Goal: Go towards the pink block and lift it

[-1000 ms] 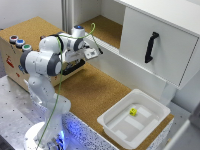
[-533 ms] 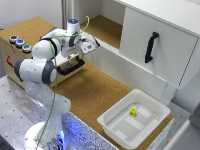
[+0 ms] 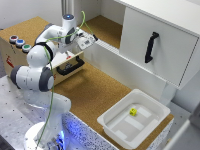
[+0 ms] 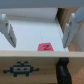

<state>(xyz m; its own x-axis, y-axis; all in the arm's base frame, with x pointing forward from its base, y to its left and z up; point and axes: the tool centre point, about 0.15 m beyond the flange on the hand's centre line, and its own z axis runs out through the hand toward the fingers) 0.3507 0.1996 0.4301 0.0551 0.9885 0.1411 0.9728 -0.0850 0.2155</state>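
The claw [image 4: 36, 30] is spread wide above the pink block [image 4: 45, 47]. It should be lowered straight down, then pinched shut gently.

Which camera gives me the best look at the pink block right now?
The wrist view. The pink block lies in plain sight there, on a pale surface between the open end effector fingers. In the exterior view, the arm and end effector mostly hide it; I can spot only a small patch of it there.
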